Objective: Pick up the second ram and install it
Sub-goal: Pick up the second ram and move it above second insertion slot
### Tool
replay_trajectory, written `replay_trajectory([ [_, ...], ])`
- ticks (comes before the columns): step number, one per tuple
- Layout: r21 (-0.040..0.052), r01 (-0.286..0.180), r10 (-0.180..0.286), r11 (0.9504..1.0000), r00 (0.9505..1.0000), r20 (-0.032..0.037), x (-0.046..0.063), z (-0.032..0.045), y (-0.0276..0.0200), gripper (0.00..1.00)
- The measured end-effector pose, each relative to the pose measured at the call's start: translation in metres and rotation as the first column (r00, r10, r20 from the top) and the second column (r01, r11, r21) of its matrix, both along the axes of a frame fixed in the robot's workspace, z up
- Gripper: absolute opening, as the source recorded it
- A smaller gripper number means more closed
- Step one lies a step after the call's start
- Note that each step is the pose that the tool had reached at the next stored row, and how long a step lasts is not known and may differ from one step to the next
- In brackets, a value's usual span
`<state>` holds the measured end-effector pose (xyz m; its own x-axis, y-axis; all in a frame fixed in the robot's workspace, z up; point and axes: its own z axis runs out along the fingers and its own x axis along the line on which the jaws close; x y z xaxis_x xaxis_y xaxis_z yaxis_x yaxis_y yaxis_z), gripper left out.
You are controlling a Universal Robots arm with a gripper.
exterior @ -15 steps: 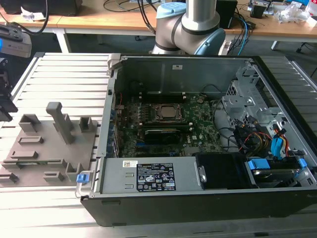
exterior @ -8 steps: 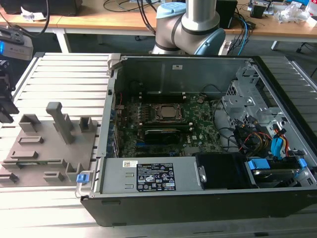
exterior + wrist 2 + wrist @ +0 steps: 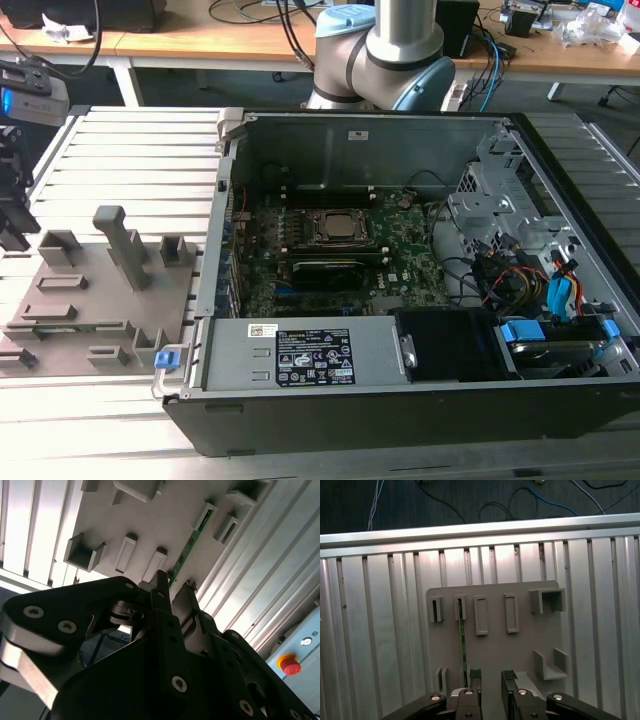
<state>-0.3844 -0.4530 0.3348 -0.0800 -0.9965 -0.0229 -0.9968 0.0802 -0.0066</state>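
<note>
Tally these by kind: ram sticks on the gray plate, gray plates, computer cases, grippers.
Ram stick: 1
Gray plate: 1
Computer case: 1
Gripper: 1
Total: 4

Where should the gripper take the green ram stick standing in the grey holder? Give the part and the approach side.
Probably the middle of its exposed long edge, clamping the two flat faces. The ram stands on edge in the grey holder, its ends at slotted posts, so only that edge looks free. Come straight down from above.
</note>
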Motion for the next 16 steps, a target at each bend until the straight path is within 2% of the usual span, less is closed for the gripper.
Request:
replay_trajectory([
  [14, -0.0001, 0.000, 0.000, 1.0000, 1.0000, -0.0001, 0.000, -0.0087, 0.0000, 0.30],
  [16, 0.0000, 0.000, 0.000, 1.0000, 1.0000, -0.0001, 0.000, -0.0134, 0.0000, 0.30],
])
